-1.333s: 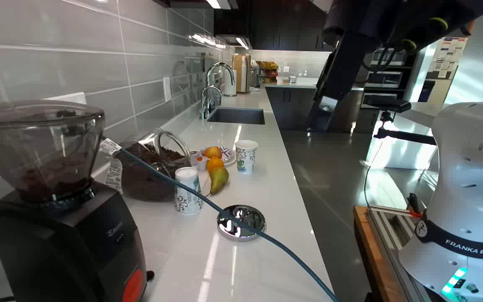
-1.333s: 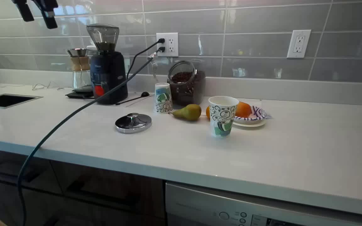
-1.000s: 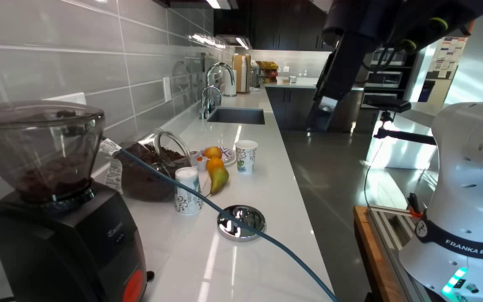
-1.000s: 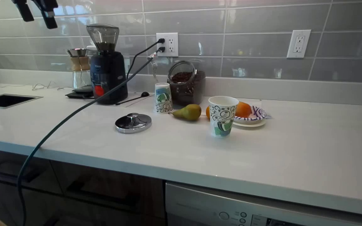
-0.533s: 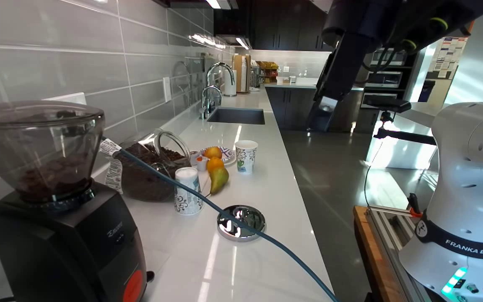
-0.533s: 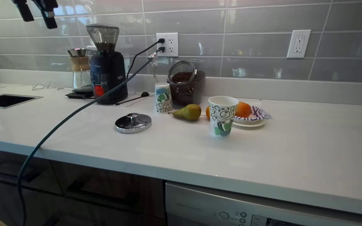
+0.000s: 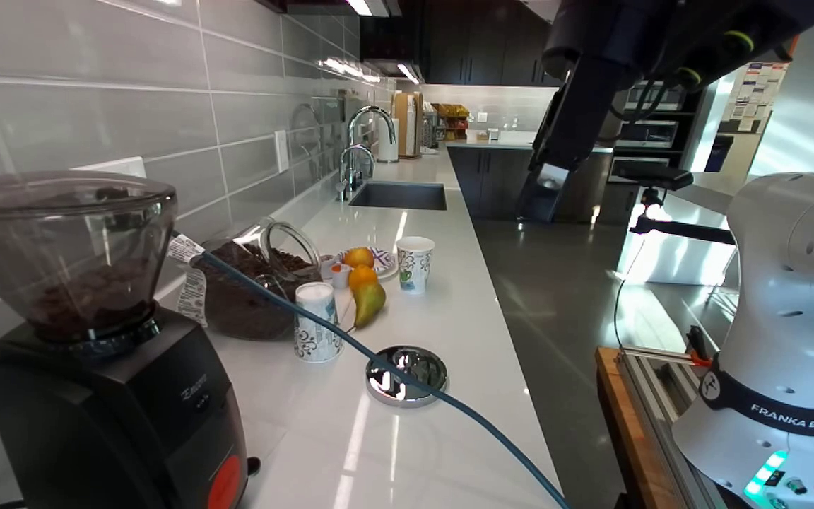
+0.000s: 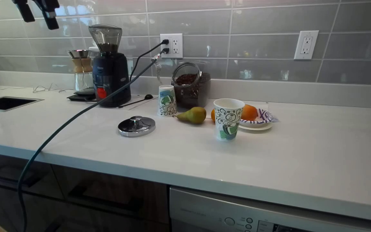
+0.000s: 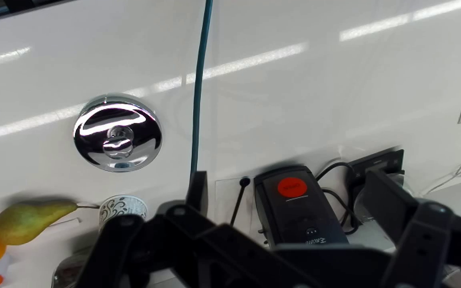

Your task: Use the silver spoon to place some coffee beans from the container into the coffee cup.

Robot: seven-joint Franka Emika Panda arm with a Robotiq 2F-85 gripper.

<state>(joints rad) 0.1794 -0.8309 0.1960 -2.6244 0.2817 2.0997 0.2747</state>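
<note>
On the counter (image 8: 301,161), container (image 8: 201,96) and open-topped cup (image 8: 228,120) stay put; higher up, the pincer (image 9: 292,192) still hangs spread.

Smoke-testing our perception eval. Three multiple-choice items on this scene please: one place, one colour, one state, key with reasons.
1. The upright paper cup stands:
A) in the sink B) on the floor C) on the counter

2. The round disc on the grinder is:
A) red B) green C) blue

3. The gripper is:
A) shut B) open, empty C) gripping the cup

1 C: its base rests on the counter in both exterior views.
2 A: the disc shows red in the wrist view.
3 B: its fingers stand wide apart, nothing held.
</note>
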